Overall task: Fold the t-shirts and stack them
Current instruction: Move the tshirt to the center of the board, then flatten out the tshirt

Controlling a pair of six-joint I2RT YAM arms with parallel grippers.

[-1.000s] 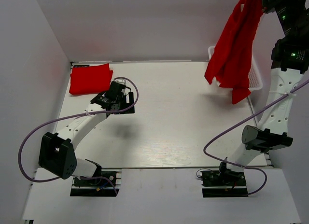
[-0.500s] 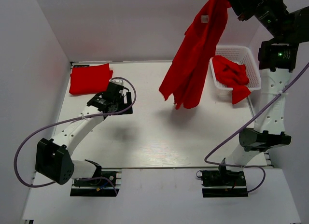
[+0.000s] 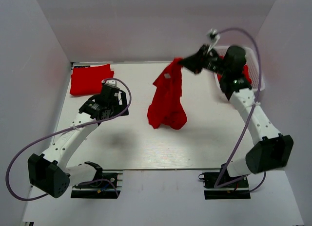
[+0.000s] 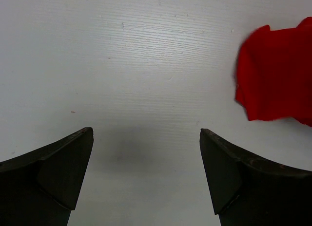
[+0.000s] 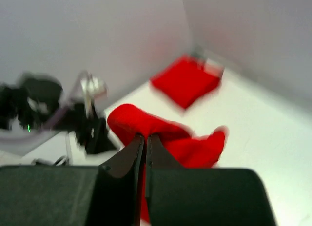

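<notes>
My right gripper (image 3: 183, 64) is shut on the top of a red t-shirt (image 3: 167, 102), which hangs over the middle of the table with its lower end bunched on the surface. The right wrist view shows the closed gripper (image 5: 145, 136) pinching that t-shirt (image 5: 195, 148). A folded red t-shirt (image 3: 91, 79) (image 5: 185, 80) lies at the back left corner. More red t-shirt cloth (image 3: 246, 73) lies in the basket. My left gripper (image 3: 113, 105) (image 4: 146, 131) hovers open and empty over bare table, left of the hanging t-shirt, whose edge (image 4: 275, 80) shows at its right.
A white lattice basket (image 3: 254, 60) stands at the back right, mostly hidden behind my right arm. Grey walls close the table on the left, back and right. A purple cable loops beside each arm.
My right arm swung the held t-shirt from high over the basket leftward and down, so its lower end now rests mid-table. My left arm shifted slightly, gripper still open.
</notes>
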